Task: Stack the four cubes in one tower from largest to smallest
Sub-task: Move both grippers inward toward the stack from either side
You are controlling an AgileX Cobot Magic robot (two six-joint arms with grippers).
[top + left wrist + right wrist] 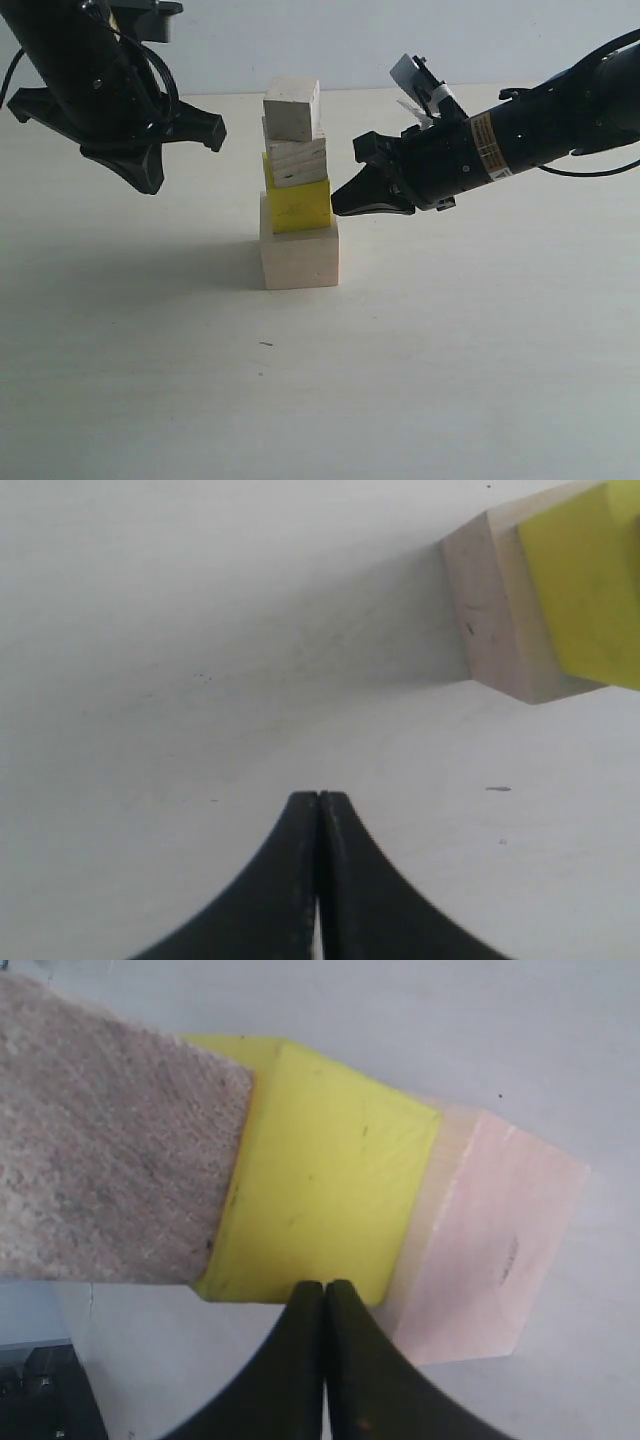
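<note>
The four cubes stand in one tower at the table's middle. The large pale cube (299,257) is the base, then the yellow cube (299,206), the layered plywood cube (297,160) and the smallest pale cube (291,108) on top. The upper cubes sit twisted and slightly off-centre. My right gripper (337,208) is shut and empty. Its tip (325,1286) is at the right side of the yellow cube (320,1195), touching it or nearly so. My left gripper (151,184) hangs shut and empty to the left of the tower and apart from it. Its tip (318,796) is over bare table.
The white table (450,380) spreads around the tower, with a pale wall behind it. The left wrist view catches the base cube (500,620) and the yellow cube (590,590) at its edge. The right wrist view shows the plywood cube (110,1150) and the base cube (490,1250).
</note>
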